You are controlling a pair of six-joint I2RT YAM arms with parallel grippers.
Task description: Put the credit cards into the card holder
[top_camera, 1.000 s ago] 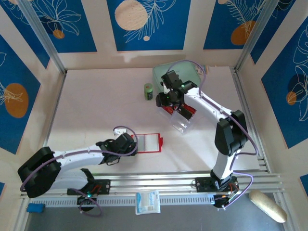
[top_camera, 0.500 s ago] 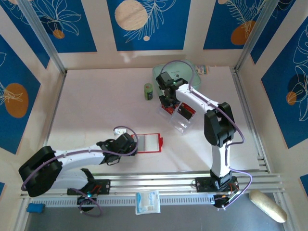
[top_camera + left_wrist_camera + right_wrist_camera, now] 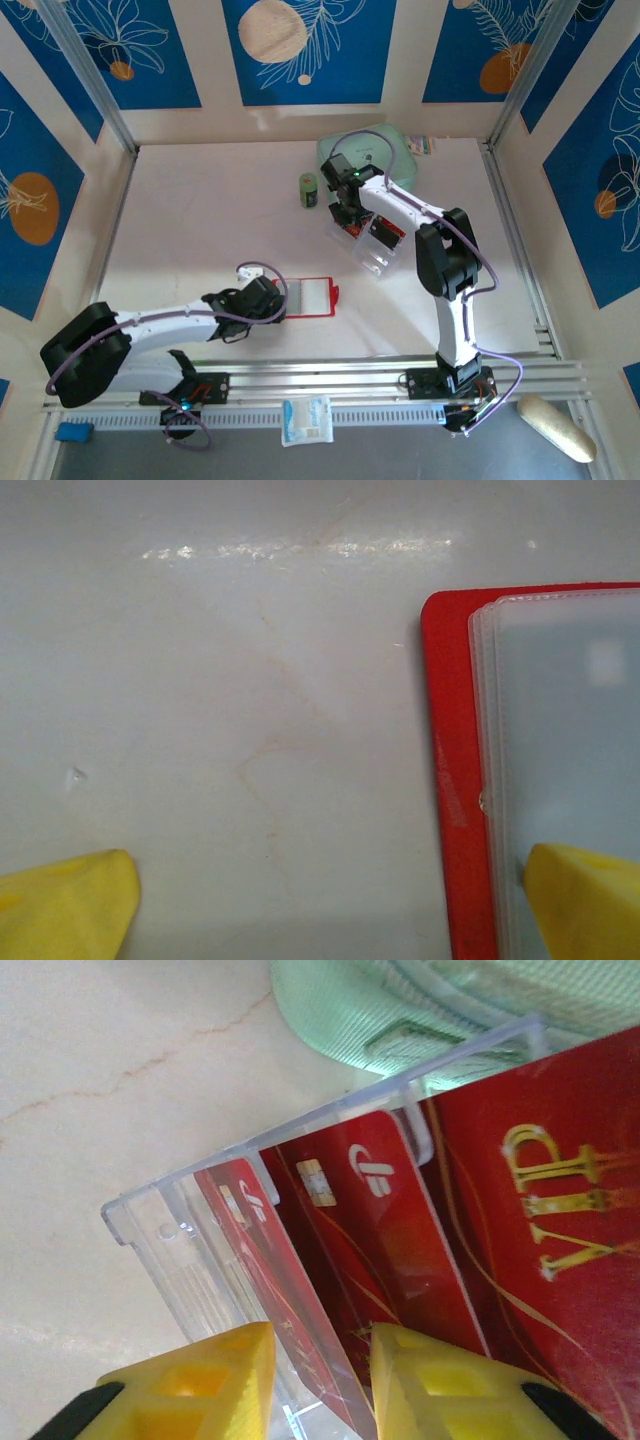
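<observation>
Right gripper lowered, credit cards in tray

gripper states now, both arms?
Left gripper: open, partly over the card holder.
Right gripper: open, straddling a red credit card, not clamped.

3 credit cards visible, all red; 1 card holder; 1 clear tray; 1 mint-green pouch; 1 small green cylinder; 1 white packet; 1 beige oblong object.
</observation>
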